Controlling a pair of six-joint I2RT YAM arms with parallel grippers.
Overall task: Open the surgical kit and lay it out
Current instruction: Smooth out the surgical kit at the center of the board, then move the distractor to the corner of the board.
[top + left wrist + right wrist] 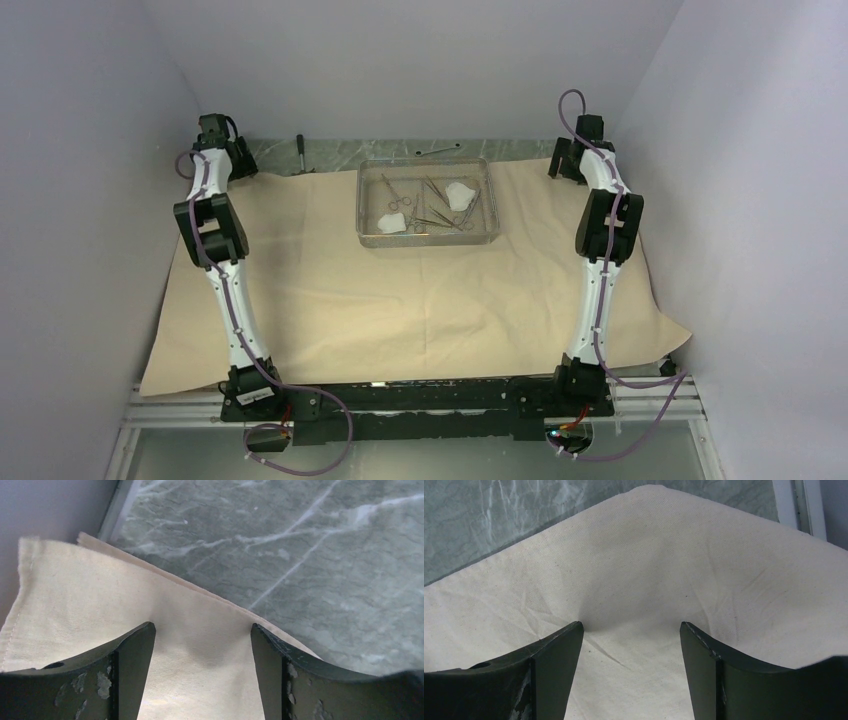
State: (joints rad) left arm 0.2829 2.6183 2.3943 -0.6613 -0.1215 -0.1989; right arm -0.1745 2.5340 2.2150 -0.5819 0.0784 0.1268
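**Sheet spread flat, tray waiting at the top centre**

The wrap sheet lies open across most of the table, its long side running left to right in the overhead view. The wire tray sits on it at the upper centre of the frame, long axis also left to right. Inside it lie the clamps, the tweezers and the white gauze pads — only two pads show clearly.

The tray lies between the two tools, and the right gripper looks somewhat nearer to it than the left gripper. From the right one, the tray is toward the centre of the frame and slightly lower.

Both arms reach far up the frame, each elbow bent and each wrist over a far corner of the sheet: the left at the upper left, the right at the upper right. Each wrist view shows the jaws wide apart with cloth beneath them and nothing clamped. At the right corner the cloth puckers near the fingertips — whether they press on it I cannot tell.

The unfolding looks done; the likely remaining step is folding the sheet over the tray.
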